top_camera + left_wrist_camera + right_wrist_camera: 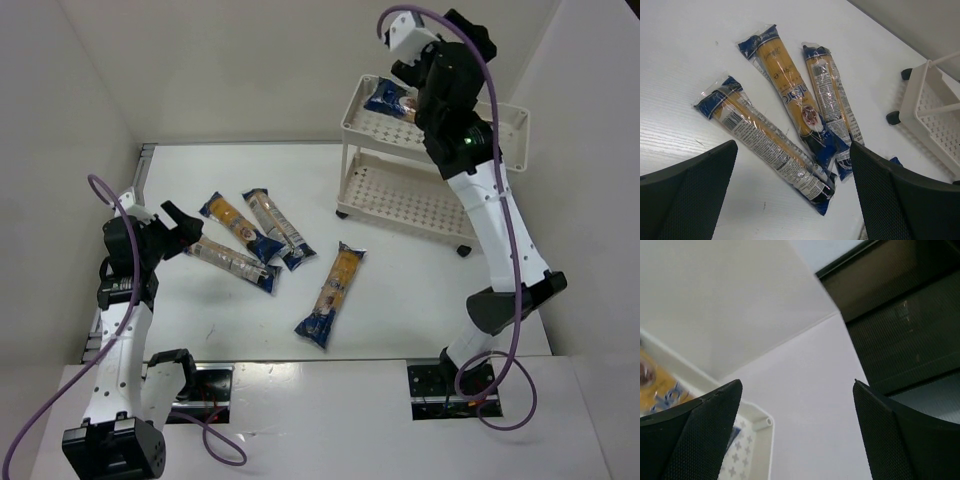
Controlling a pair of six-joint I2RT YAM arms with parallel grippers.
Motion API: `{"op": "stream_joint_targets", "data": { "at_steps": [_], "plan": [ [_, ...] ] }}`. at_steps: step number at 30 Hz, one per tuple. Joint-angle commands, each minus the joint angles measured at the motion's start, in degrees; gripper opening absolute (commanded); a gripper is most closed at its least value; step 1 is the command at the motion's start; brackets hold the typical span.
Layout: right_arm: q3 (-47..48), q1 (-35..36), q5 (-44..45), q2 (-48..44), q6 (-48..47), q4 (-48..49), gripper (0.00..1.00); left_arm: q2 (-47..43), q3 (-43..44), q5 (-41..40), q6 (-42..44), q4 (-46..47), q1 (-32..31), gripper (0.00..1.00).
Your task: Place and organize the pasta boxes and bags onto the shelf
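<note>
Pasta packs, four lying on the surface and one on the shelf top tray, look light, slick-wrapped and brittle inside, so grip mid-length; both arms' jaws stand wide open, empty.

Five pasta packs, one shelf

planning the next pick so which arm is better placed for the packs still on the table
Left, probably. The left gripper hangs open right beside the nearest pack in a cluster of three, while the right gripper is open up over the top tray of the shelf, far from them.
</note>
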Motion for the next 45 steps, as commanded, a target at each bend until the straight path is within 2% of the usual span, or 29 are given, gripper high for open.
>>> {"op": "stream_joint_targets", "data": {
  "at_steps": [1, 6, 8, 9, 10, 11, 12, 13, 14, 16, 17, 18, 19, 20, 21, 22, 24, 25, 27, 29, 31, 32, 34, 37, 41, 45],
  "plan": [
    [5.9, -0.1, -1.8, -3.9, 8.8, 8.2, 0.97, -0.8, -0.4, 1.4, 0.3, 2.5, 0.4, 1.00],
    [12.9, -0.1, -4.5, -3.9, 19.2, 6.5, 0.97, -0.8, -0.4, 1.4, 0.3, 2.5, 0.4, 1.00],
    [16.5, -0.1, -9.9, -3.9, 26.8, 2.9, 0.97, -0.8, -0.4, 1.4, 0.3, 2.5, 0.4, 1.00],
    [18.1, -0.1, -14.7, -3.9, 29.5, -5.6, 0.97, -0.8, -0.4, 1.4, 0.3, 2.5, 0.4, 1.00],
    [19.1, -0.1, -20.3, -3.9, 31.6, -10.2, 0.97, -1.3, -0.4, 1.4, 0.3, 2.5, 0.4, 1.00],
    [19.1, 2.8, -30.4, -4.5, 32.5, -14.4, 0.97, -1.3, -0.4, 0.9, 0.3, 2.5, 0.4, 1.00],
    [17.4, 4.7, -33.3, -4.5, 32.5, -20.4, 0.97, -1.3, -0.4, 0.9, 0.3, 2.5, 0.4, 1.00],
    [13.8, 5.8, -36.5, -5.1, 33.8, -22.5, 0.97, -1.3, -0.4, 0.9, 0.3, 2.5, 0.4, 1.00],
    [12.1, 5.8, -46.2, -5.1, 36.6, -24.9, 0.97, -1.3, -0.4, 0.9, 0.3, 2.5, 0.4, 1.00],
    [6.6, 7.3, -51.4, -5.1, 36.7, -29.4, 0.97, -1.3, -0.4, 0.9, 0.3, 2.0, 0.4, 1.00],
    [-0.9, 9.6, -50.9, -5.1, 35.0, -30.9, 0.97, -1.3, -0.4, 0.3, 0.3, 2.0, 0.4, 1.00],
    [-5.6, 16.2, -45.9, -5.1, 28.9, -32.4, 0.97, -1.3, -0.4, 0.3, 0.3, 1.4, 0.4, 1.00],
    [-16.8, 20.3, -41.7, -5.1, 26.1, -33.3, 0.97, -1.8, -0.4, 0.3, 0.3, 1.4, 0.4, 1.00],
    [-23.1, 24.3, -37.1, -6.2, 23.9, -32.1, 0.98, -1.9, -0.4, 0.3, 0.3, 1.4, 0.4, 1.00],
    [-29.7, 31.3, -28.9, -8.3, 18.8, -30.5, 0.98, -2.4, -0.4, 0.3, 0.3, 1.4, 0.9, 1.00],
    [-42.0, 33.6, -25.9, -9.6, 15.3, -28.7, 1.00, -2.4, -0.4, 0.3, 0.3, 1.4, 0.9, 1.00],
    [-51.2, 35.1, -22.6, -12.1, 10.2, -20.5, 1.00, -3.0, -0.9, -0.3, 0.3, 1.4, 1.5, 1.00],
    [-56.6, 35.1, -23.4, -14.2, 6.7, -18.3, 1.00, -3.0, -0.9, -0.3, -0.3, 1.4, 1.5, 1.00],
    [-60.1, 35.1, -25.5, -15.8, 2.9, -15.0, 1.00, -3.0, -1.6, -0.3, -0.4, 1.4, 1.5, 1.00],
    [-65.8, 35.1, -32.1, -19.9, -3.1, -12.2, 1.00, -3.5, -2.3, -0.3, -0.4, 1.4, 2.1, 1.00],
    [-73.5, 35.1, -38.5, -23.7, -8.0, -4.1, 1.00, -3.5, -2.8, -0.3, -0.4, 1.4, 2.1, 1.00],
    [-75.5, 35.1, -39.9, -25.8, -10.7, -1.5, 1.00, -3.5, -2.8, -0.3, -0.4, 1.4, 2.1, 1.00],
    [-76.0, 35.1, -41.3, -24.7, -9.5, 2.3, 1.00, -3.0, -2.8, -0.3, -0.4, 1.4, 2.1, 1.00],
    [-72.3, 35.1, -42.8, -18.7, -5.0, -1.6, 1.00, -2.5, -2.8, -0.3, -0.4, 1.4, 2.1, 1.00],
    [-74.6, 34.5, -47.3, -18.6, -11.0, -0.9, 1.00, -1.8, -2.8, -0.3, -0.4, 2.0, 2.6, 1.00],
    [-73.6, 32.9, -48.5, -13.8, -13.2, -4.0, 1.00, -1.2, -2.3, -0.3, -0.4, 2.0, 2.6, 1.00]
  ]
}}
